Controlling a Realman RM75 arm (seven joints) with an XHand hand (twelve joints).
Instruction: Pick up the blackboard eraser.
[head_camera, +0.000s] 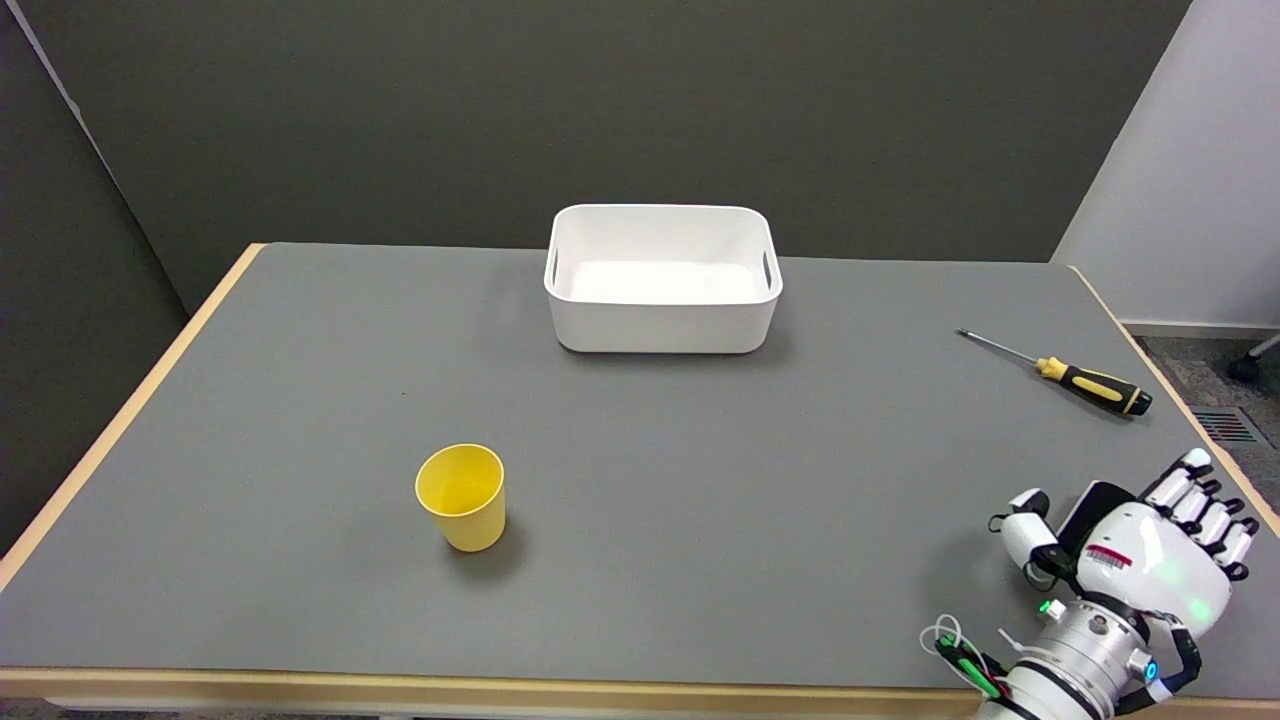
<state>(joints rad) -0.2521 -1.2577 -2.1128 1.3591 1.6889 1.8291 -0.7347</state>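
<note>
The robot hand (1130, 545) is at the desk's (700, 480) near right corner, fingers curled around a dark thing, likely the eraser (1092, 508), mostly hidden. It looks light and stiff, best held by its long sides. Whether it is gripped is unclear.

My right hand (1135, 545): glossy white shell, black finger segments | red-and-white barcode label on its back | green lights glowing | silver wrist cuff, blue-lit ring | loose white and green cables
</note>
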